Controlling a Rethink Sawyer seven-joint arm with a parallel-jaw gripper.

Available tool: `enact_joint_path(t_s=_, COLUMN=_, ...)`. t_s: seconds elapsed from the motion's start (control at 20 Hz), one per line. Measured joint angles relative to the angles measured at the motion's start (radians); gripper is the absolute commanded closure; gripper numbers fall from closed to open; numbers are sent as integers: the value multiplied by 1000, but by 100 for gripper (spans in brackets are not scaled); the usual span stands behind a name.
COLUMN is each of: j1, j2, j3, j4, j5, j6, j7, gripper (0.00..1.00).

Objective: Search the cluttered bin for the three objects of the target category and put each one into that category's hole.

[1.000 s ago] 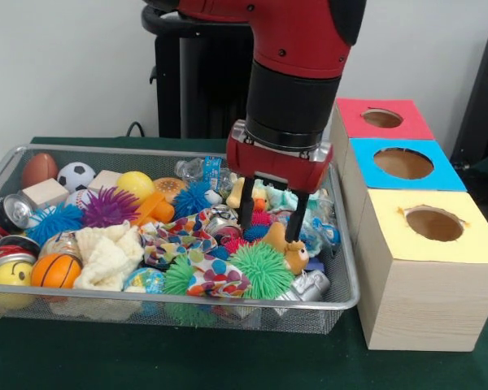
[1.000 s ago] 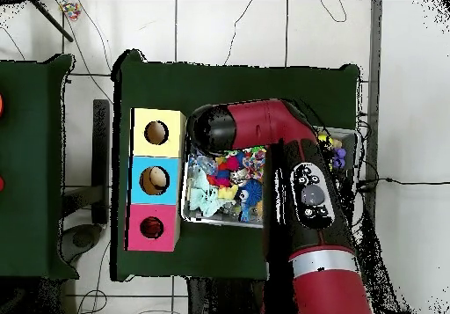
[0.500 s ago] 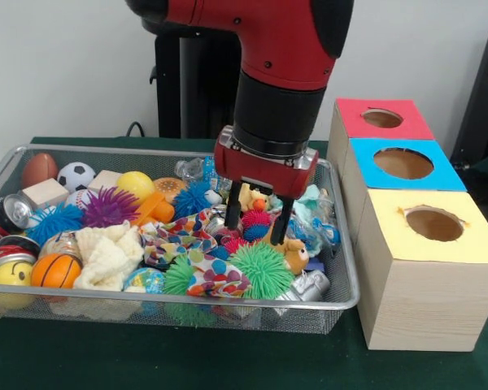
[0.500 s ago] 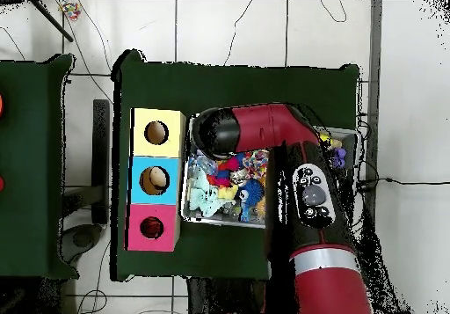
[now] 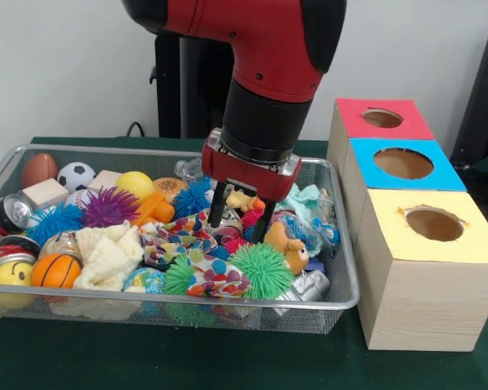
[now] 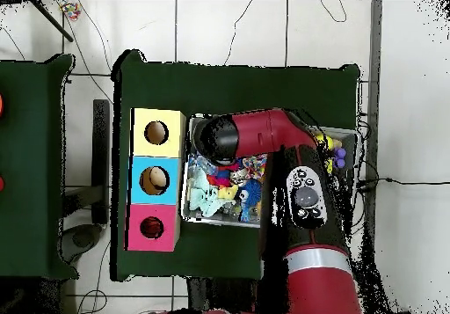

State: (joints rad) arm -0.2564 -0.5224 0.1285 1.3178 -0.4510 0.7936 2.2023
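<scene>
Gripper point(image 5: 237, 219) hung, fingers apart, empty, over bin point(image 5: 342, 305) clutter; search step. Next move probably needed: pick target, descend, close.

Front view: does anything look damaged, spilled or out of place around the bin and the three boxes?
Only one thing stands out: the hole in the yellow box has a ragged, torn rim, while the red box and blue box holes are clean. Nothing has spilled outside the wire bin.
</scene>
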Motion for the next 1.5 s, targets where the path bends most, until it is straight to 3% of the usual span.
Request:
enact_joint_path(t_s=0.4, j1=85, j2=11, j3=-73, j4=-8, j5=-12, j6=0, j7=0, gripper=0)
enact_joint_path(t_s=0.9, j1=226, j2=12, j3=-85, j4=2, j5=24, j6=-5, j7=0, gripper=0)
enact_joint_path(t_s=1.15, j1=239, j2=8, j3=-85, j4=28, j5=31, j6=-27, j7=0, gripper=0)
enact_joint_path(t_s=1.5, j1=195, j2=-2, j3=-84, j4=92, j5=35, j6=-98, j7=0, gripper=0)
